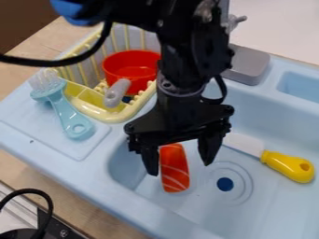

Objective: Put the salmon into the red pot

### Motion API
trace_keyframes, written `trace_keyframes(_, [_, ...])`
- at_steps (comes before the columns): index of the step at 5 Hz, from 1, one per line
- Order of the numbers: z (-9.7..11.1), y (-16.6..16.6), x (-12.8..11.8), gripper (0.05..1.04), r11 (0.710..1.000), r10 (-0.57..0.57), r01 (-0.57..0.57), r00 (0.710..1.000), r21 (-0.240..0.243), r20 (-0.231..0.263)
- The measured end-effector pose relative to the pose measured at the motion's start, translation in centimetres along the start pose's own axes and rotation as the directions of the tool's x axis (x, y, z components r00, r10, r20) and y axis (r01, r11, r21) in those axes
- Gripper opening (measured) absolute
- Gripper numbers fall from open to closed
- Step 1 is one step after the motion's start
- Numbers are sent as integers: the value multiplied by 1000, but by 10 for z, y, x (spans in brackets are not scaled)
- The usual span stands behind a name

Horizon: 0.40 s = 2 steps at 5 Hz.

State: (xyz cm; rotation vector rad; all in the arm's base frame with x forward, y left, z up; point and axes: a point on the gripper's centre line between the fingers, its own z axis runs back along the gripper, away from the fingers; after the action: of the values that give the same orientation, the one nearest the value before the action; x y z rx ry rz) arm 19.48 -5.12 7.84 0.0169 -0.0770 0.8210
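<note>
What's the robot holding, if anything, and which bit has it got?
Nothing. The gripper is over the sink with its jaws wide apart, and the orange salmon shows between them, not pinched.

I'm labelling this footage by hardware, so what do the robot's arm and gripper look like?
The arm is black and chunky, with a few greyish metallic glints at its joints. A black cable curves off it. The gripper is black too: a wide crosspiece with knobbly ends and two fingers that taper toward their tips.

Orange-red salmon [174, 169] striped white, red pot [131, 70]
</note>
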Motion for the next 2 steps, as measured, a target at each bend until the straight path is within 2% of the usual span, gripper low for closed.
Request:
trace_keyframes(1, [-7,4,5,1000,1000,13,-13,1000,21,-14])
trace_keyframes(2, [-14,5,3,952,999,13,-13,1000,31,-21])
